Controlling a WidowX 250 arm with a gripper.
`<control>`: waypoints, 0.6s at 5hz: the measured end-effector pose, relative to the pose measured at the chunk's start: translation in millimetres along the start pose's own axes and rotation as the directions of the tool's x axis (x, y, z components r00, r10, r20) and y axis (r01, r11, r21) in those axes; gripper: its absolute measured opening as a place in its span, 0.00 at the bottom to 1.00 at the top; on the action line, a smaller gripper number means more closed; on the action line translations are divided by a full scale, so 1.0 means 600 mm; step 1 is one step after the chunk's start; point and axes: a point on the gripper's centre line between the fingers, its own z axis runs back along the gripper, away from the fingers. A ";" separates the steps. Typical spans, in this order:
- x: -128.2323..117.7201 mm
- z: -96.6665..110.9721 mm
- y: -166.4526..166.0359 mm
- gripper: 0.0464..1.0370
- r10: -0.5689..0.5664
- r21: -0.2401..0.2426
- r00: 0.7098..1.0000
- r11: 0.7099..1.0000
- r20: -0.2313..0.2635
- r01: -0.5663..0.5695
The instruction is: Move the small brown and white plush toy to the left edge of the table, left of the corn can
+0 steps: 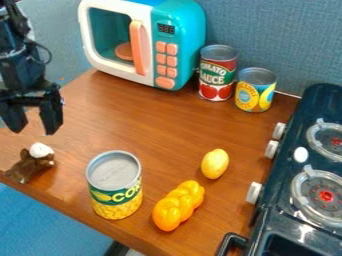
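Note:
My gripper point(33, 125) hangs at the left side of the view, open, with nothing between its fingers. Just below it, a small brown plush toy with a white top point(31, 162) lies near the table's left front edge, apart from the fingertips. To the right of the toy a corn can point(115, 185) stands upright. An orange braided bread-like toy point(178, 205) lies beside the can, and a yellow lemon point(215, 163) rests a little behind it.
A teal and white toy microwave point(180, 45) stands at the back of the wooden table point(153, 127). Beside it are a tomato sauce can point(217, 73) and a yellow-labelled can point(255, 90). A dark toy stove point(304, 165) with knobs lines the right side.

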 end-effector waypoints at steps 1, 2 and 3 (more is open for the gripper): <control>-0.001 0.021 -0.020 0.97 -0.032 -0.015 0.999 0.999 0.023 0.033; 0.014 0.030 -0.095 0.96 -0.204 -0.097 0.978 0.973 0.051 0.208; 0.028 0.049 -0.134 0.96 -0.376 -0.164 0.923 0.908 0.081 0.385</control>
